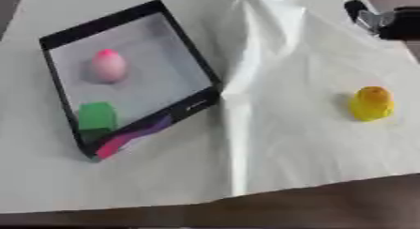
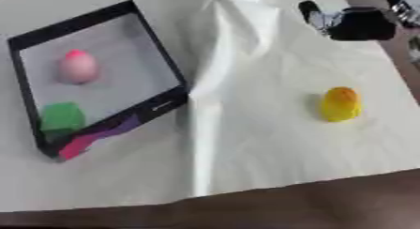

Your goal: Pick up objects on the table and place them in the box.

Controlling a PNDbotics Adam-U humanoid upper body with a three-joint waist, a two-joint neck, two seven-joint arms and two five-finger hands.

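Pink egg [image 1: 108,66], green cube [image 1: 97,116] already in box [image 1: 190,44] — yellow toy [image 1: 371,103] at 3 o'clock next; right hand [image 2: 361,24] at 1 o'clock, finger state unclear, must descend.

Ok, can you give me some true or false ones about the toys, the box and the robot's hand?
1. The pink egg-shaped toy lies inside the black-rimmed box. True.
2. The yellow rounded toy is in the box. False: it sits on the white cloth, right of the box.
3. The green block is in the box's near corner. True.
4. The robot's right hand is holding the yellow toy. False: it is at the upper right, apart from it.
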